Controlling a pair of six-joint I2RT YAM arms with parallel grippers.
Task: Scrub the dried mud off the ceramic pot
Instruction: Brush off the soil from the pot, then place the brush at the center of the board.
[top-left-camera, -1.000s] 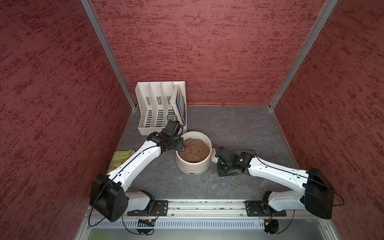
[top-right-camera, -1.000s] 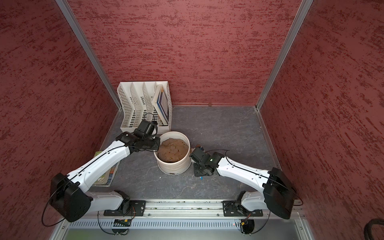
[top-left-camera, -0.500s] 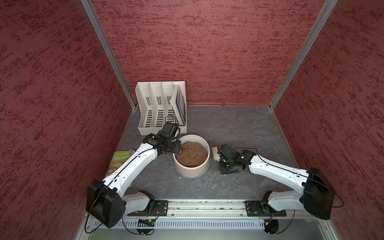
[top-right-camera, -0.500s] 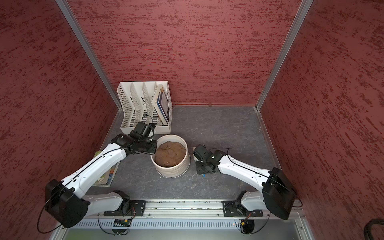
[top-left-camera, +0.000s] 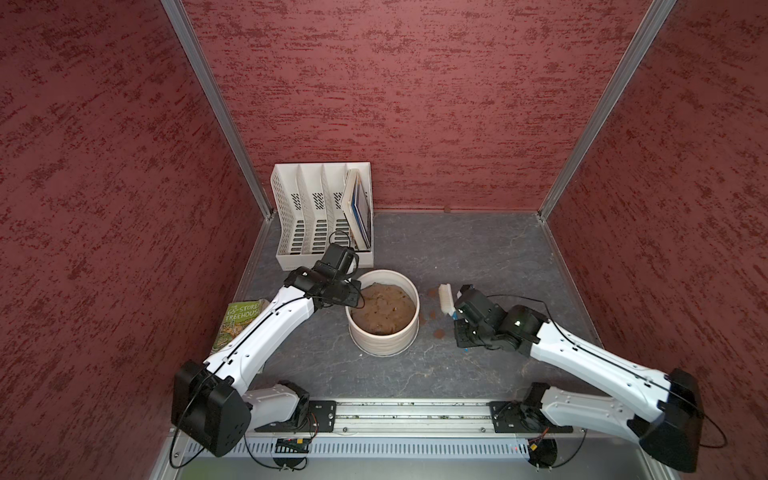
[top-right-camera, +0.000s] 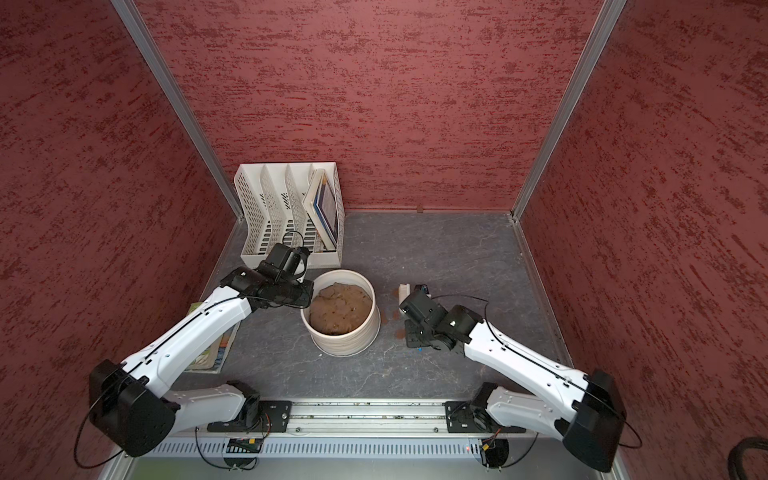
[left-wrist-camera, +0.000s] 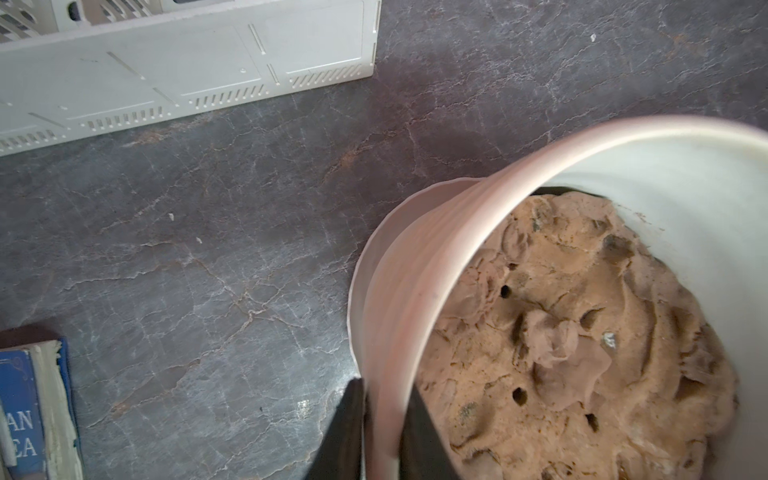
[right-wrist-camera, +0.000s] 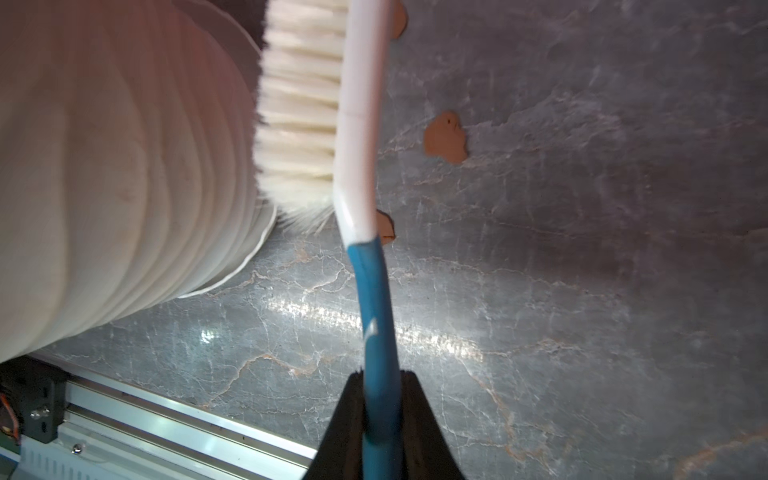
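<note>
Right gripper (right-wrist-camera: 380, 376) clamps the brush (right-wrist-camera: 360, 124), bristles (right-wrist-camera: 299, 104) beside the ceramic pot (right-wrist-camera: 104, 166): you're done scrubbing. Next, set the brush down on the table, away from the pot.

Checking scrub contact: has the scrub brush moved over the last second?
Yes. The scrub brush has shifted rightward, away from the white file rack; a gap now separates it from the ceramic pot.

Cream ribbed ceramic pot (top-left-camera: 384, 345) stands upright; dried mud flakes (right-wrist-camera: 444, 139) lie beside it.
</note>
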